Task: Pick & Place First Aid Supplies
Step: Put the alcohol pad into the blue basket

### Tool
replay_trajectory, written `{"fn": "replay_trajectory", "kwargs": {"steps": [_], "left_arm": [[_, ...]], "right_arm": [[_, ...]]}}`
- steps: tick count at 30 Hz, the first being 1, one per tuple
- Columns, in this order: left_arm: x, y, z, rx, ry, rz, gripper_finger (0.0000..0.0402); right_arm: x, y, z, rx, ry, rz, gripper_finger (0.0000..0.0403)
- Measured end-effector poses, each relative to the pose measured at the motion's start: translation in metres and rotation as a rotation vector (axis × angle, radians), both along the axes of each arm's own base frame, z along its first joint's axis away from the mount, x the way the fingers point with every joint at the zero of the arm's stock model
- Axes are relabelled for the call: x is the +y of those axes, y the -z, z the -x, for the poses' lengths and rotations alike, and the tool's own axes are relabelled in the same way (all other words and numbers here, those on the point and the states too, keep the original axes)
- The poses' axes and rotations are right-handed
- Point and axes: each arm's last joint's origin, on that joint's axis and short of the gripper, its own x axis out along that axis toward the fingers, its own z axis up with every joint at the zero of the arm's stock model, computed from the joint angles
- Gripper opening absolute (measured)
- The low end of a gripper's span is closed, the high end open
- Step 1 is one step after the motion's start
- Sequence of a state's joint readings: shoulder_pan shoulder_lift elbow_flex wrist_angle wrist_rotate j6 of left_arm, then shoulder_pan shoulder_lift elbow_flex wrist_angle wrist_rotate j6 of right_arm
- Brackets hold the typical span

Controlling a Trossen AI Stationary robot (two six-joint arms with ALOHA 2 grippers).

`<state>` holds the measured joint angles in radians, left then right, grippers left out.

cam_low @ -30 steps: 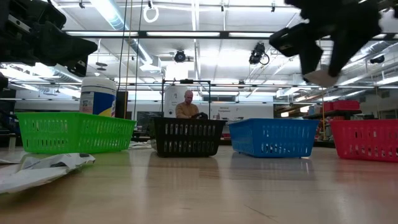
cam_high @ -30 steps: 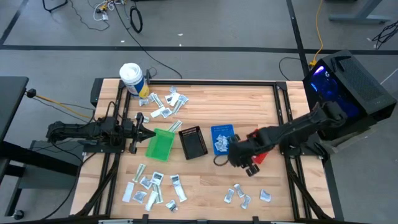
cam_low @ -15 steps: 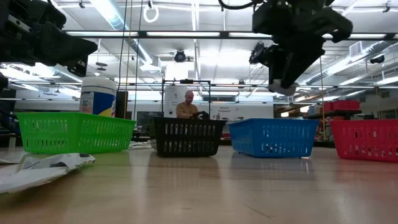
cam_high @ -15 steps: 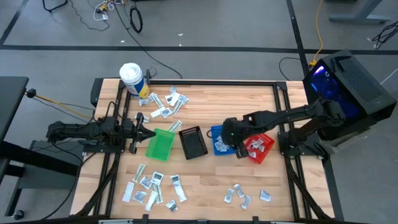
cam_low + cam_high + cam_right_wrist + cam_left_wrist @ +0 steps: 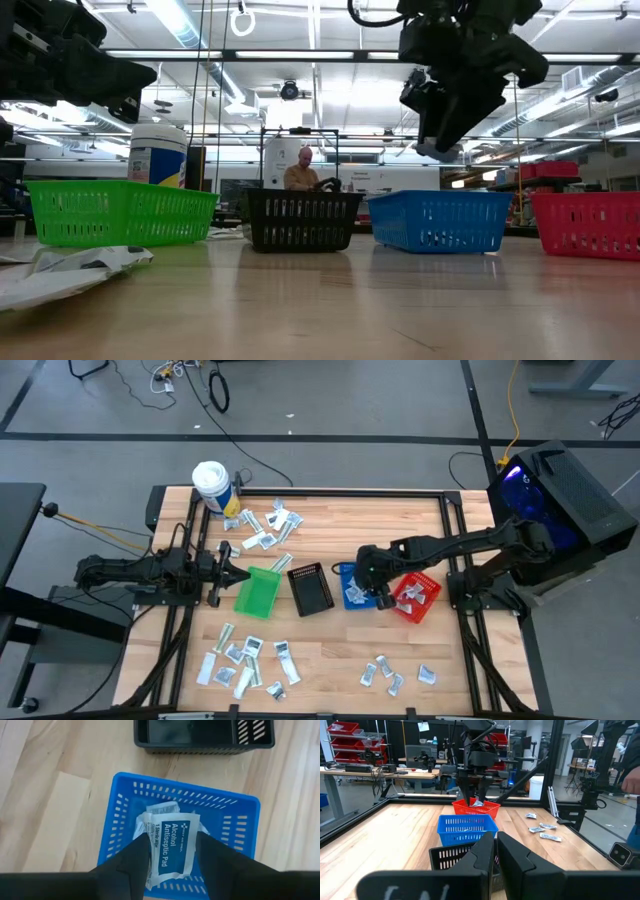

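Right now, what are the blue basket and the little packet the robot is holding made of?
The blue basket looks like hard moulded plastic: one even colour, with neat rows of slots in its walls. The packet, pinched between the right gripper's fingers, seems to be paper or foil-lined paper: thin, white, matte, printed and crinkled at the edges.

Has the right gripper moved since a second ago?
Yes. In the high view the right gripper has swung from the table's near side, beside the red bin, to above the blue bin, holding an antiseptic pad sachet.
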<state>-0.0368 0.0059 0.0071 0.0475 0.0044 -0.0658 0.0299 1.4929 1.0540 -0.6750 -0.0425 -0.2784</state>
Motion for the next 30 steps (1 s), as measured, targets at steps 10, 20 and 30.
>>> {"fn": "replay_trajectory", "kwargs": {"steps": [10,20,30], "left_arm": [[0.0,0.0,0.0,0.0,0.0,0.0,0.0032],[0.0,0.0,0.0,0.0,0.0,0.0,0.0032],[0.0,0.0,0.0,0.0,0.0,0.0,0.0032]], "right_arm": [[-0.005,0.024,-0.012,0.063,0.017,0.002,0.0162],[-0.005,0.045,-0.019,0.137,0.007,0.007,0.0162],[-0.005,0.049,-0.02,0.148,-0.009,0.014,0.0162]]}}
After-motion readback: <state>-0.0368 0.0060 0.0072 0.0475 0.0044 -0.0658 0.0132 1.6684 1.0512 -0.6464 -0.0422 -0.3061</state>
